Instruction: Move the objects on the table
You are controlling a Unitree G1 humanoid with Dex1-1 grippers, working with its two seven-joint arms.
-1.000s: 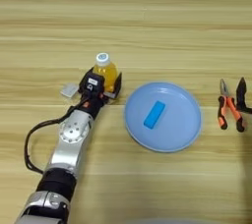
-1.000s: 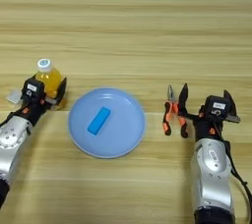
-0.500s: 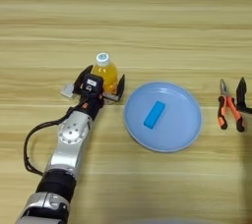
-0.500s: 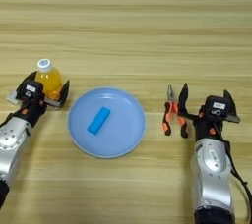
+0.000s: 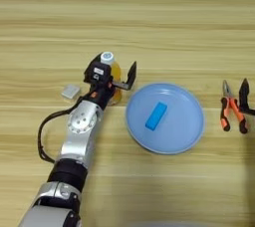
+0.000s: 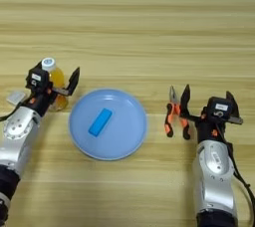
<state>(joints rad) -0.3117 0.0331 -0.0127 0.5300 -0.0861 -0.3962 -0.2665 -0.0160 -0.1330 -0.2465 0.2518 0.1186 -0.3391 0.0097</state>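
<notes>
— Bottle point(image 5: 111, 74) duty, I reckon: left gripper point(image 5: 115, 79) sits spread wide around it, just left of the plate point(image 5: 187, 136). Lifting away comes next.
— And the right gripper point(image 6: 206, 105)?
— Parked open right of the plate, beside pliers point(image 6: 174, 117). Bottle's base is hidden; grey block point(image 5: 71, 91) lies left of it.

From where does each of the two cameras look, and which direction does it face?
Left eye view: on the head, facing down at the table; shows the left arm, its left claw around the bottle.
Right eye view: same head, shifted right; adds the right arm and right claw by the pliers.
Both share the plate, blue block and grey block.
</notes>
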